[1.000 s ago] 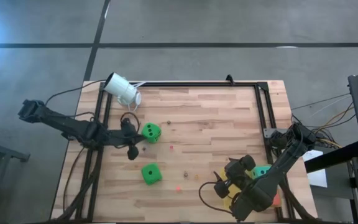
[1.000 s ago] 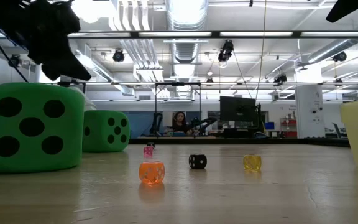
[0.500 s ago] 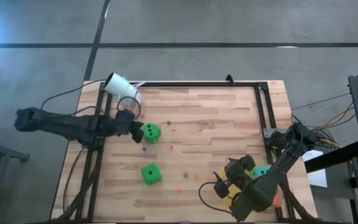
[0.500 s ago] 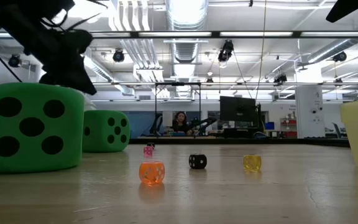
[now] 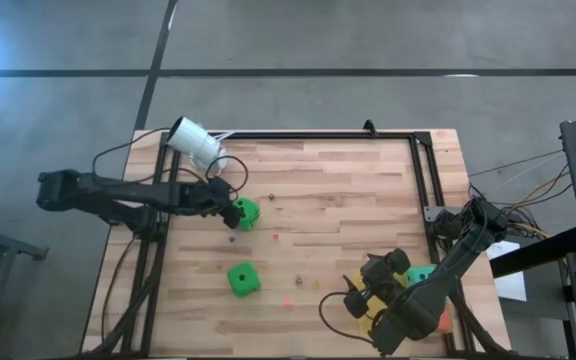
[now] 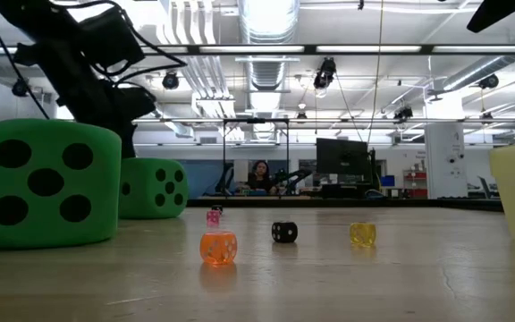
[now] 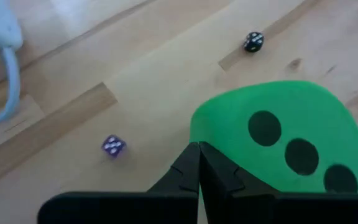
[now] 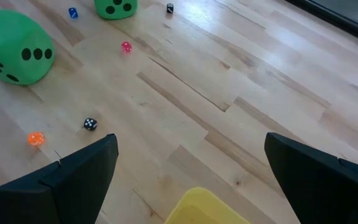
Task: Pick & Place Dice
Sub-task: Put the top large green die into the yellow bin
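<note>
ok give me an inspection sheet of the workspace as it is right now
surface: wooden table, black frame.
job's things: green die by left tool; second green die nearer front; teal die partly hidden under right arm.
clutter: tiny dice scattered; white corded cylinder at back left; yellow container.
grippers: left tool shut, at green die; right tool open, front right corner.
cables: black loops on left arm.
surroundings: person seated far behind.
</note>
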